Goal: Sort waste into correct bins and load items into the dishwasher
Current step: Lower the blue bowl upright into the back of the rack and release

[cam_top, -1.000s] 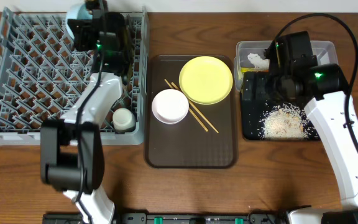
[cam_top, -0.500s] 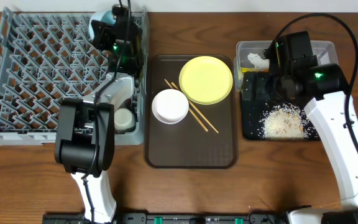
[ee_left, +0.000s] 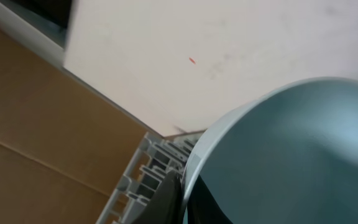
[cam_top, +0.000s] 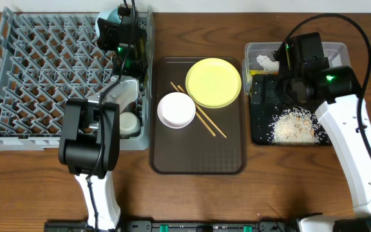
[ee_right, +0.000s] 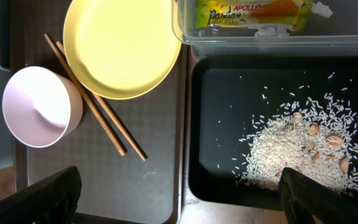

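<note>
The grey dish rack (cam_top: 44, 71) lies beneath the left end effector (cam_top: 113, 26), which is clamped tight on the rim of the light-blue bowl (ee_left: 278, 155) over the rack's far corner. The right end effector (ee_right: 185, 202) gapes wide and empty above the black tray (ee_right: 229, 99) of rice (ee_right: 297, 149). The clear tub (ee_right: 253, 42) lies just ahead of it, and the yellow plate (ee_right: 120, 43), white bowl (ee_right: 39, 106) and chopsticks (ee_right: 98, 102) are to its left.

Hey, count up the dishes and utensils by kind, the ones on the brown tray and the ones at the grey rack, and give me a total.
Plates: 1, the yellow plate
Bowls: 2, the white bowl and the light-blue bowl
Cups: 1, the small white cup
Sticks: 2, the wooden chopsticks
Total: 6
</note>
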Robot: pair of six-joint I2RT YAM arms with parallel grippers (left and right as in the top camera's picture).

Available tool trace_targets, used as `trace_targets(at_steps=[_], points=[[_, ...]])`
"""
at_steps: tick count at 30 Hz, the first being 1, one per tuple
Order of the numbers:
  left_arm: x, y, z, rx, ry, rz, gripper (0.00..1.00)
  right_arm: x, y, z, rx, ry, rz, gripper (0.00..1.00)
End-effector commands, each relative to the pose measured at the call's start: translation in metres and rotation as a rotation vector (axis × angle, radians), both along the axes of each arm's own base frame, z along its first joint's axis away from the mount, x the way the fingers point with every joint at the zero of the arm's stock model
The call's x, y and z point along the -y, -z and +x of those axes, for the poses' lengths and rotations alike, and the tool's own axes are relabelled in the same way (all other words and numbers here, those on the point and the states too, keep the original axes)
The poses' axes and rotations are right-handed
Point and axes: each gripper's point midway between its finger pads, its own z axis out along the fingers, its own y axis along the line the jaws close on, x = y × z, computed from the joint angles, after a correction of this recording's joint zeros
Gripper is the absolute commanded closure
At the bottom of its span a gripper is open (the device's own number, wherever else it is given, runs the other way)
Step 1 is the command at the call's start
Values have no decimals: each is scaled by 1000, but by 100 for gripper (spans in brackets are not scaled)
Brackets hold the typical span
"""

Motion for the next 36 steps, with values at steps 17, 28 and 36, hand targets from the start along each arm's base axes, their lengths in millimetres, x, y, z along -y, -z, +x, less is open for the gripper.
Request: trace_targets(at_steps=[17, 28, 36], points=[[48, 4, 3, -1, 77, -2, 70, 4, 3, 0, -5, 2, -14, 1], [52, 29, -7, -141, 56, 38, 65, 4, 3, 0, -5, 2, -14, 1], [74, 30, -14, -154, 57, 57, 65, 4, 3, 0, -5, 2, -14, 1]])
